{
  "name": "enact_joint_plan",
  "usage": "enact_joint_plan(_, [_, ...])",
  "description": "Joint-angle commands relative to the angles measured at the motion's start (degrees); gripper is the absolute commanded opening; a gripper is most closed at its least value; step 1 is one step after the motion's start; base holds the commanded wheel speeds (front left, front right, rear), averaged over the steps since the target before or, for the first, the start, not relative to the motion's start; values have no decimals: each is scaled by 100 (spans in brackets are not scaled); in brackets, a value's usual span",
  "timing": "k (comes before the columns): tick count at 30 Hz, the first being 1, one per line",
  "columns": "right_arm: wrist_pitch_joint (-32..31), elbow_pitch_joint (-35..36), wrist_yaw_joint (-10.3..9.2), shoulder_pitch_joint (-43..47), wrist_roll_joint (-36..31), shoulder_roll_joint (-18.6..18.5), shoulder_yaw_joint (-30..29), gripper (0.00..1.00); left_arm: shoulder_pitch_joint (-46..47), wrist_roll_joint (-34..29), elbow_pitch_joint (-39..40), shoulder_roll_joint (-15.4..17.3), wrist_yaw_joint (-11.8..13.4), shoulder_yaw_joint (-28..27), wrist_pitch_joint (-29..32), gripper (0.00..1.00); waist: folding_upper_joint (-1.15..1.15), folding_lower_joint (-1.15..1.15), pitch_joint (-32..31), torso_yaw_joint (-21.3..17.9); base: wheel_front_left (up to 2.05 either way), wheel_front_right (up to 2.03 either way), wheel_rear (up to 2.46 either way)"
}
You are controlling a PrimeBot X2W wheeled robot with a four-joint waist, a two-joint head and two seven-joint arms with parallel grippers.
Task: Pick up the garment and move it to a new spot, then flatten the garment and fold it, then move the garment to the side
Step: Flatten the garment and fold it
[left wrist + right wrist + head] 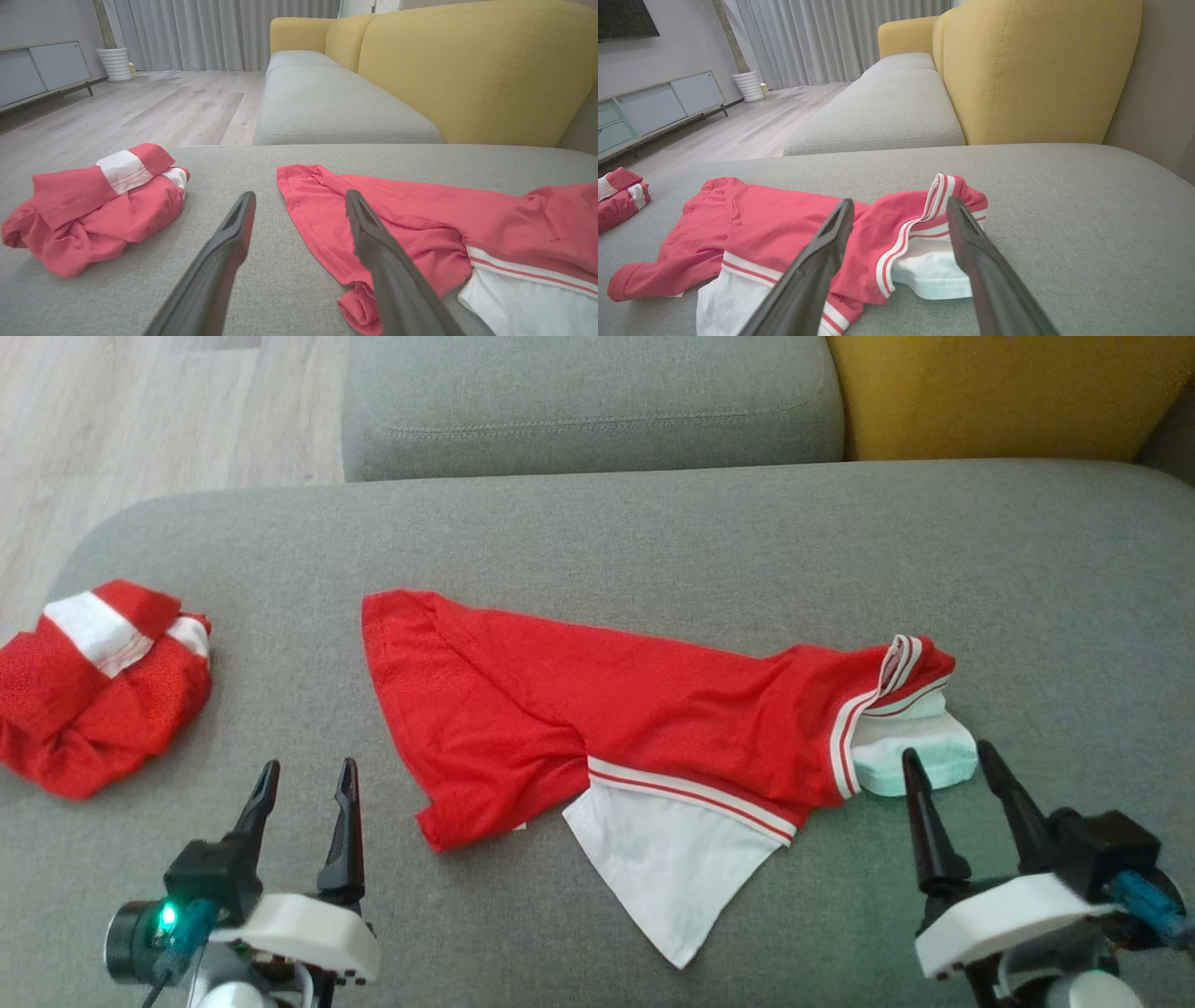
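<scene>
Bare grey cushion (653, 532) lay free between the spread garment (579, 709) and the crumpled red bundle (103, 700) at the left, where the left tool (309, 765) hovered (its jaws parted). A broad free strip ran behind the garment; the yellow backrest (990, 392) walled off the far right corner.

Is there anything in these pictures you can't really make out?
Head view: the garment is folded over itself, so its underside and full shape are hidden.
Head view: the bundle is crumpled and clipped by the left edge, so what it is cannot be told.
Left wrist view: the garment's right end is cut off by the right edge.
Right wrist view: the bundle is mostly cut off by the left edge.
</scene>
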State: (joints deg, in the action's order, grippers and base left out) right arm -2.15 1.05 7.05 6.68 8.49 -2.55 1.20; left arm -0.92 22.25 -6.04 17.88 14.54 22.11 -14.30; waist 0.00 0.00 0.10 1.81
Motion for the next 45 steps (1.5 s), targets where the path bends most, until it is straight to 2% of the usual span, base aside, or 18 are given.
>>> enact_joint_plan(1, [-22, 212, 44, -179, -76, -32, 211, 100, 332, -63, 174, 130, -23, -195, -70, 100, 0, 0, 36, 17, 0, 0, 0])
enact_joint_plan(8, [-335, -203, 44, -186, -315, -39, 1384, 100, 606, -106, 174, 33, -109, -156, -70, 100, 0, 0, 263, 247, 0, 0, 0])
enact_joint_plan(13, [-502, -760, 44, -199, -471, -230, 2105, 100, 890, -218, 167, -117, -212, -101, -70, 100, 0, 0, 472, 540, 0, 0, 0])
enact_joint_plan(20, [-982, -1377, 44, -373, -649, -568, 2469, 100, 1195, -387, 223, -381, -355, -168, -70, 100, 0, 0, 756, 887, 0, 0, 0])
enact_joint_plan(26, [-1264, -1531, 44, -562, -733, -718, 2534, 100, 1326, -554, 279, -596, -475, -232, -70, 100, 0, 0, 905, 1057, 0, 0, 0])
enact_joint_plan(27, [-1361, -1580, 44, -583, -741, -727, 2526, 47, 1340, -583, 283, -641, -503, -248, -70, 100, 0, 0, 922, 1083, 0, 0, 0])
enact_joint_plan(28, [-1446, -1619, 44, -600, -728, -729, 2525, 0, 1351, -611, 278, -682, -533, -262, -70, 100, 0, 0, 936, 1108, 0, 0, 0])
enact_joint_plan(30, [-1584, -1671, 44, -628, -699, -742, 2545, 0, 1367, -662, 261, -759, -592, -299, -70, 100, 0, 0, 947, 1148, 0, 0, 0])
enact_joint_plan(34, [-1485, -1452, 44, -672, -564, -728, 2549, 0, 1350, -763, 240, -873, -681, -408, -70, 100, 0, 0, 946, 1173, 0, 0, 0])
enact_joint_plan(40, [-1160, -668, 44, -718, -407, -681, 2349, 0, 1248, -904, 271, -949, -754, -623, -70, 100, 0, 0, 914, 1041, 0, 0, 0])
enact_joint_plan(45, [-991, 94, 44, -834, -349, -621, 1781, 0, 1241, -1007, 291, -1007, -850, -714, -70, 100, 0, 0, 904, 891, 0, 0, 0])
